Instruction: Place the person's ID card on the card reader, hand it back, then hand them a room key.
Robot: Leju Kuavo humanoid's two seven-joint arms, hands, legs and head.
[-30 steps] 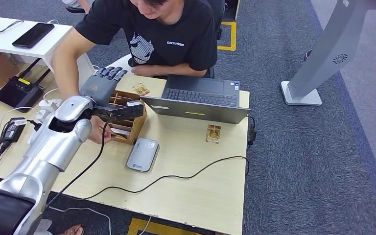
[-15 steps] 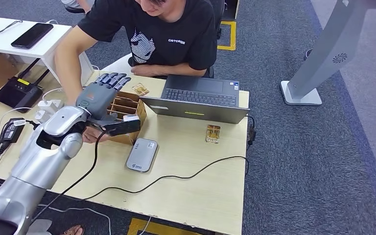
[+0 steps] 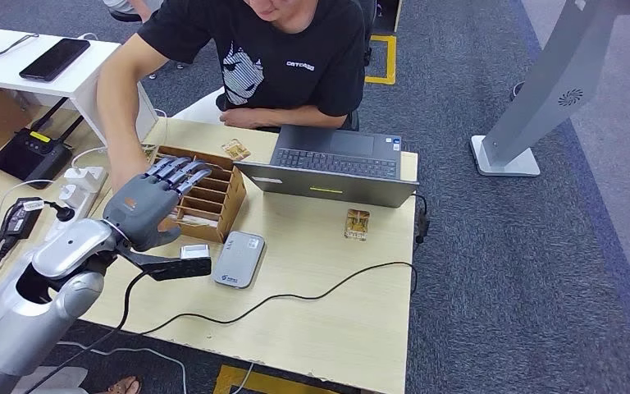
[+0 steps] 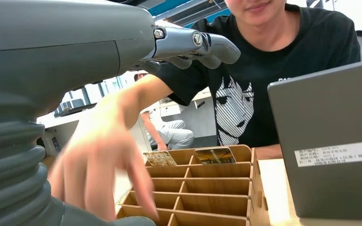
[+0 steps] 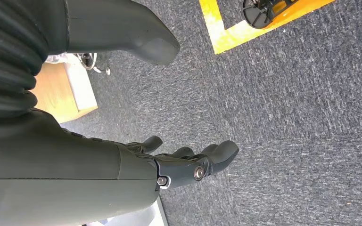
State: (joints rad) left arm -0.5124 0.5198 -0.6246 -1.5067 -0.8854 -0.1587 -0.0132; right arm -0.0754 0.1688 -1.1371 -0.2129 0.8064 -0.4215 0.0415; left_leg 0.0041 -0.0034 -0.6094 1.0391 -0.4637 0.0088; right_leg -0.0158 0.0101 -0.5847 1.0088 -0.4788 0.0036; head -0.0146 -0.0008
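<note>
My left hand hovered empty, fingers spread, at nine o'clock of the card reader; I judged it should align squarely before receiving any card.

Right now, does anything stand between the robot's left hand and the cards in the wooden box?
Yes. The person's hand is at the wooden box, under the left hand, between it and the cards in the row nearest the person.

The left hand partly hides the person's blurred hand.
</note>
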